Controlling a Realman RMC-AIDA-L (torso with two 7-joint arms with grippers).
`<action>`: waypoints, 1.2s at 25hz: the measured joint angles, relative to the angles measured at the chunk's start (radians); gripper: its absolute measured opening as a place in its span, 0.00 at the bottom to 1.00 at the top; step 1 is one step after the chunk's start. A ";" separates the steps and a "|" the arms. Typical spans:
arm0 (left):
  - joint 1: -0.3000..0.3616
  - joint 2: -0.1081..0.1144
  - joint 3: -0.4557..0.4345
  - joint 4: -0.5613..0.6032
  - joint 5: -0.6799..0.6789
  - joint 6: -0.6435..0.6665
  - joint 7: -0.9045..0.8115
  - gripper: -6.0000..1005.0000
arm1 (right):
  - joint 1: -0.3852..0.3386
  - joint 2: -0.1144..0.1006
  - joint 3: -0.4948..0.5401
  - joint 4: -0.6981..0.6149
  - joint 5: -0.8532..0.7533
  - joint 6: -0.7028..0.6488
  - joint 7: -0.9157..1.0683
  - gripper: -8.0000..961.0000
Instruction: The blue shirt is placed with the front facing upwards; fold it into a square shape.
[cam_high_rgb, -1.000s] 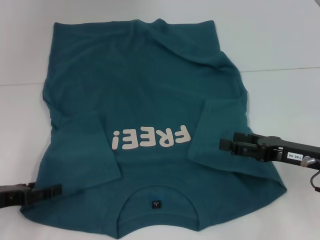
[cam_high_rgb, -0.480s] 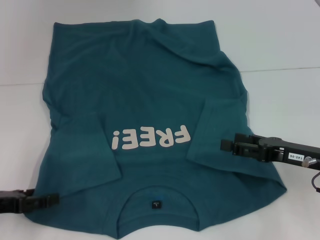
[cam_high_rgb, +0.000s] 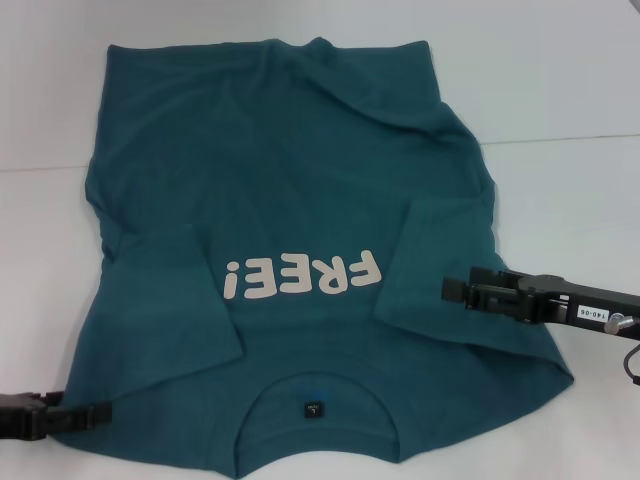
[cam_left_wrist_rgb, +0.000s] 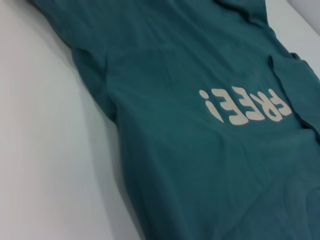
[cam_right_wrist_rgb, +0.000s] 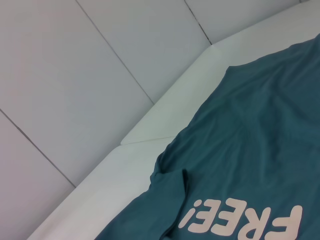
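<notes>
Blue shirt (cam_high_rgb: 290, 200) lies front up on the white worktop (cam_high_rgb: 560, 90), filling the frame's middle, both sleeves folded inward. Left end effector (cam_high_rgb: 95, 417) sits at the lower left shoulder corner, right end effector (cam_high_rgb: 450, 290) over the right sleeve; both are open. Folding well likely needs matched, level grips.

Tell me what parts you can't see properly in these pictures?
- Left claw: in the head view it is dark on the blue shirt's near corner; it is open, but the gap shows only faintly.
- Right claw: side-on over the sleeve; its open gap shows only faintly.
- Neck tag: too small to read.
- Both wrist views show no claws.
</notes>
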 joint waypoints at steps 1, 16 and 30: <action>-0.001 0.000 -0.001 0.001 0.003 0.009 0.000 0.90 | 0.000 0.000 0.000 0.000 0.000 0.000 0.001 0.96; -0.026 0.004 -0.001 0.013 0.001 0.076 0.001 0.90 | 0.007 -0.002 -0.003 -0.002 -0.001 0.017 0.001 0.96; -0.006 0.008 -0.012 0.037 0.020 0.057 -0.001 0.90 | 0.008 -0.001 -0.004 0.000 -0.001 0.026 0.001 0.96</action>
